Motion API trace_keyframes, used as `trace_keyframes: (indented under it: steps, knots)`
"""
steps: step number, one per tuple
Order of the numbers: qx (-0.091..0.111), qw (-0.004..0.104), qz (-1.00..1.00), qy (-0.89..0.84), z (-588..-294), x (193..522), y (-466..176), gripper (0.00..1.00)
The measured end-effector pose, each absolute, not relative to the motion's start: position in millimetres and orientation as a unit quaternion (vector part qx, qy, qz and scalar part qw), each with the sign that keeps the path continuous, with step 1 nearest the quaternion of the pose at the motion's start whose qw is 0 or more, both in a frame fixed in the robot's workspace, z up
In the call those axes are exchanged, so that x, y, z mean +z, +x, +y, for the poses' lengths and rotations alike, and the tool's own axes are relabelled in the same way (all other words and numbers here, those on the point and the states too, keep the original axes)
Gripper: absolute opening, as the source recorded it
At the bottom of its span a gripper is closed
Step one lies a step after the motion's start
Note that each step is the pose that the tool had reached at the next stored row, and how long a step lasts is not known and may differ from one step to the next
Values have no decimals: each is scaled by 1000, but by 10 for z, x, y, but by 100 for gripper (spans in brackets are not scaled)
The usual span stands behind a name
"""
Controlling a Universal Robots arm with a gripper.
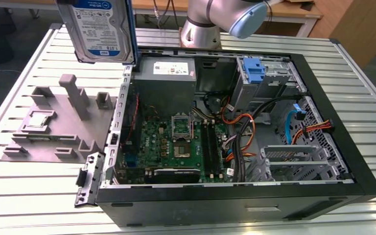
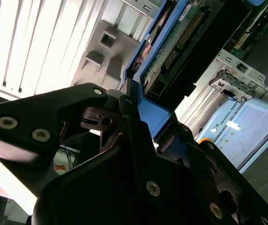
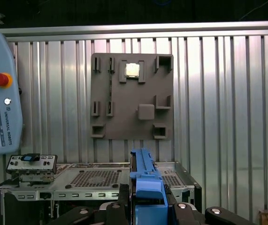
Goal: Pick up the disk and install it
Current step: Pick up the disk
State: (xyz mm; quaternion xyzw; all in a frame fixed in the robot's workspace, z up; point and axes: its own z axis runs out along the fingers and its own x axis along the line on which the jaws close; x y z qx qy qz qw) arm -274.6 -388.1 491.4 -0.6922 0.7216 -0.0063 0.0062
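Black gripper point(image 2: 141, 117) clamped on blue carrier frame of flat silver rectangular disk point(image 1: 103, 29) (label toward exterior camera); disk upright, aloft beside open black computer case point(image 1: 240, 200).

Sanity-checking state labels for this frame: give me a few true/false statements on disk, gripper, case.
1. The disk is up in the air, not seated in the computer case. True.
2. The gripper is open and empty. False: it is shut on the disk's blue carrier frame.
3. The case's side is open, with the motherboard exposed. True.
4. The grey fixture plate sits inside the case. False: it lies on the slatted table, at the exterior view's left of the case.
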Motion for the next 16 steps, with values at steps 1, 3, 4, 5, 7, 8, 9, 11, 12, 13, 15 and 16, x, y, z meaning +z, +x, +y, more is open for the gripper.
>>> trace_keyframes:
  steps: [1, 3, 4, 5, 7, 8, 9, 11, 12, 13, 15, 16]
  knots:
    - [-6, 6, 722, -692, -3882, 4914, -2746, 36]
    - [-6, 6, 722, -692, -3884, 4913, -2746, 36]
    - [-6, 6, 722, -692, -3884, 4914, -2746, 36]
    - [-6, 6, 722, -692, -3885, 4913, -2746, 36]
    - [-6, 6, 722, -692, -3892, 4913, -2746, 36]
    - [-6, 6, 722, -692, -3893, 4913, -2746, 36]
    - [-6, 6, 722, -692, -3893, 4914, -2746, 36]
    - [-6, 6, 722, -692, -3898, 4913, -2746, 36]
    - [-6, 6, 722, -692, -3903, 4914, -2746, 36]
    - [-6, 6, 722, -692, -3911, 4914, -2746, 36]
    - [-6, 6, 722, -692, -3928, 4914, -2746, 36]
    - [-6, 6, 722, -692, -3934, 4913, -2746, 36]
